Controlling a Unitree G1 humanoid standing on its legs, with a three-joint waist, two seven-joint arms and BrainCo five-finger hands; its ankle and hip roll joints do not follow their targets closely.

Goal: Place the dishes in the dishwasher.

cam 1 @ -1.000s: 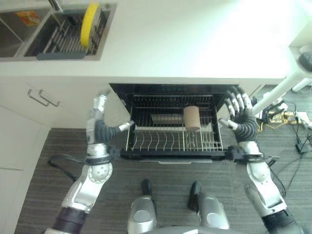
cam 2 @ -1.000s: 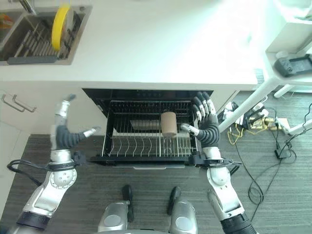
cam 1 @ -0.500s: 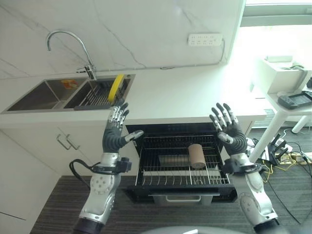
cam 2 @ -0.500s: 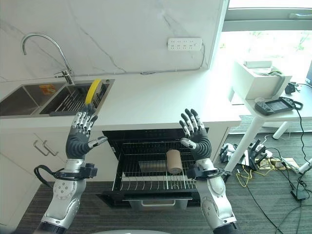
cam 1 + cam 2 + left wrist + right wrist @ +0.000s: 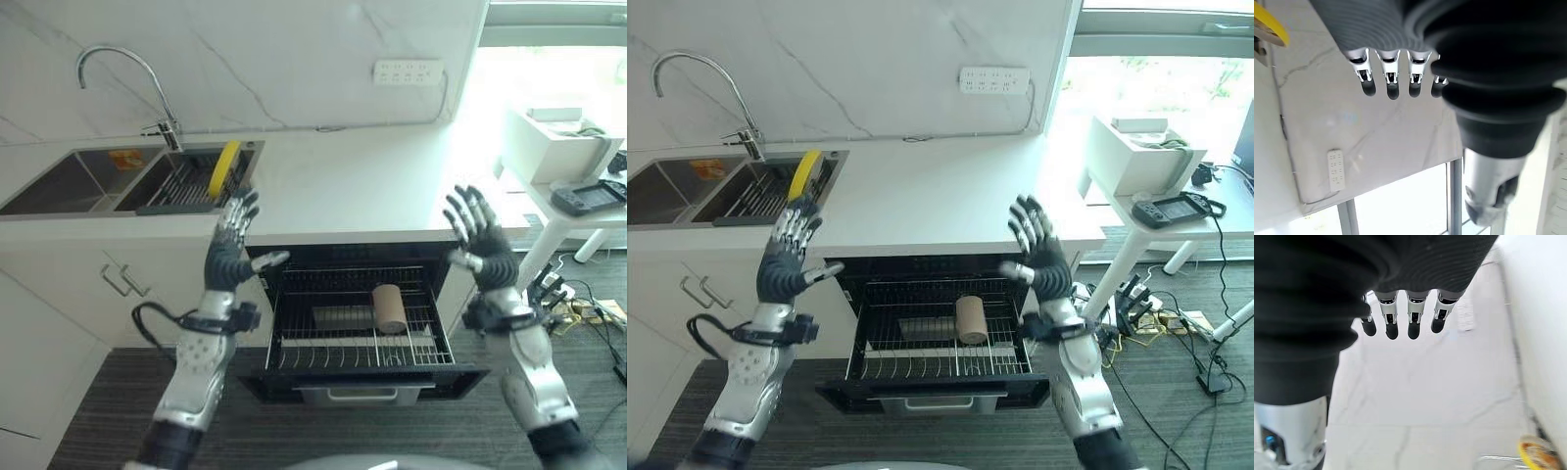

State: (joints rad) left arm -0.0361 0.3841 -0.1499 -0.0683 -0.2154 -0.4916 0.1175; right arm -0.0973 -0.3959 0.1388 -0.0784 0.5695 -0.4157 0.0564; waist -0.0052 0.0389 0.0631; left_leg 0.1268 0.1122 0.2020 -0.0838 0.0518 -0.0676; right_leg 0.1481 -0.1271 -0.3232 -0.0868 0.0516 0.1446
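Both hands up at chest height w/ nothing in them. Left hand has fingers spread straight, thumb out; right hand the same, palm facing inward. Looks like a ready pose before reaching. Below and between them the dishwasher rack sits pulled out, so loading is possible; a brown cup lies on its side in it, nearer the right hand. Yellow plate stands on edge in the sink drainer, just beyond the left hand's fingertips on the worktop side. Prob. the next dish to fetch, so left hand is better placed.
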